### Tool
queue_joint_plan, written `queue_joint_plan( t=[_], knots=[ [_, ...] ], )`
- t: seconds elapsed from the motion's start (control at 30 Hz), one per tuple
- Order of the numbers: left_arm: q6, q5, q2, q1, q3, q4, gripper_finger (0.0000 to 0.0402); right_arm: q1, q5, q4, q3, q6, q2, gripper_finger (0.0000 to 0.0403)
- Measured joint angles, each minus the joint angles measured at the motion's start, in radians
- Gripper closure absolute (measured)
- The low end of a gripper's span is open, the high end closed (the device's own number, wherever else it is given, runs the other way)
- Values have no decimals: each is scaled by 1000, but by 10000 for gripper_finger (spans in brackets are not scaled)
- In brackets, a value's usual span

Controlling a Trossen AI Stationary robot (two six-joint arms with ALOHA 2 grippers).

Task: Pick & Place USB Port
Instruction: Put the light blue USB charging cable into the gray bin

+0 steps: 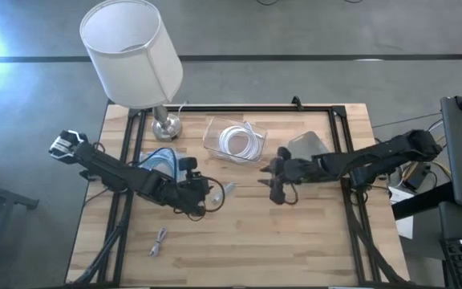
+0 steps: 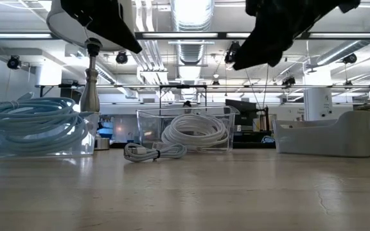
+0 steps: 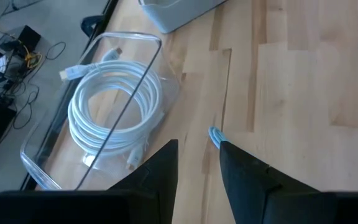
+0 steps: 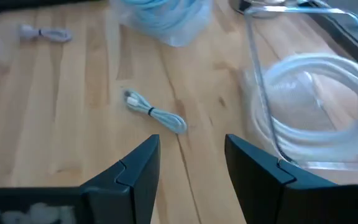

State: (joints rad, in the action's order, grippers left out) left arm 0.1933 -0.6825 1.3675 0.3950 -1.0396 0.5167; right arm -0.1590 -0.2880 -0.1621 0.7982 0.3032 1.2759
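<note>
The small bundled USB cable (image 4: 157, 114) lies on the wooden table (image 1: 311, 241) just beside the clear tray (image 1: 212, 143) of coiled white cable — both grippers, left (image 3: 197, 171) and right (image 4: 191, 165), hover near it, fingers parted and empty.

From overhead we look straight down; from tabletop height, level across. Our wrist views angle down closely at the wood, both sharing the clear tray (image 3: 48, 155) of white cable (image 4: 309, 81).

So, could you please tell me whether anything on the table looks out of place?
Two small bundled cables lie loose on the wood: one between the grippers, another near the front edge. The larger coils sit in clear trays. Nothing looks spilled or damaged.
</note>
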Motion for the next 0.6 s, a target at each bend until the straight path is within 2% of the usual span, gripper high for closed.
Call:
queue_joint_plan(
  t=[0.13,0.3,0.6],
  knots=[
    [-12,0,-19,0,6,-1,280,-14,2,67,18,-92,120,229],
    [11,1,-47,0,27,11,280,-13,48,71,100,-164,287,229],
    [69,1,-67,1,76,23,280,-11,72,33,339,-344,571,229]
  ],
)
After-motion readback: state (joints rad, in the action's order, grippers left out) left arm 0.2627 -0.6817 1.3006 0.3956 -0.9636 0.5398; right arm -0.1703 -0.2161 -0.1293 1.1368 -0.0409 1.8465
